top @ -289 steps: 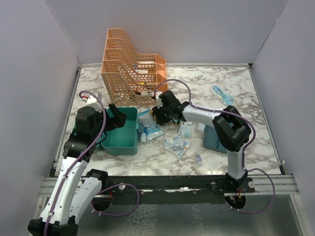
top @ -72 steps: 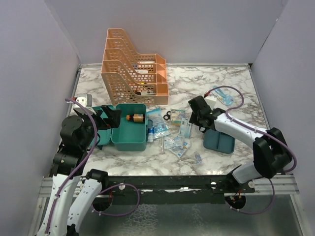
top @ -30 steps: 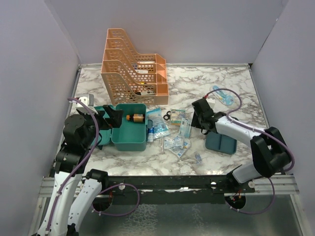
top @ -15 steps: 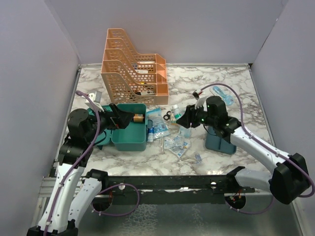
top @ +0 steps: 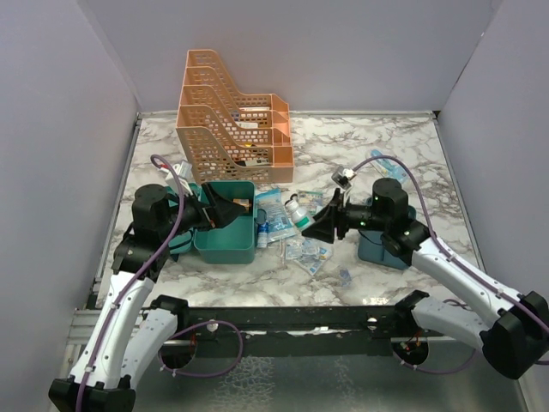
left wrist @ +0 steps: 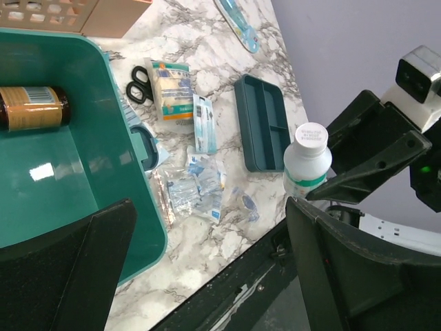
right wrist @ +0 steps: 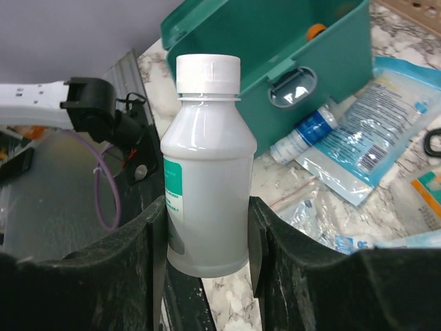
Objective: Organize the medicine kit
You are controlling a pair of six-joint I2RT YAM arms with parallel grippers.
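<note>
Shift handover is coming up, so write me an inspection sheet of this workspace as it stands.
Surface: marble table, items spread across the middle.
Job's things: teal medicine kit box open, amber bottle lying inside; teal divided tray on the table, apart from the box.
Clutter: black scissors and sachets loose beside the box; orange file rack behind.
End effectors: left end effector open over the box; right end effector shut on a white bottle.
Cables: purple cables looped along both arms.
Surroundings: plain grey walls on three sides.
</note>
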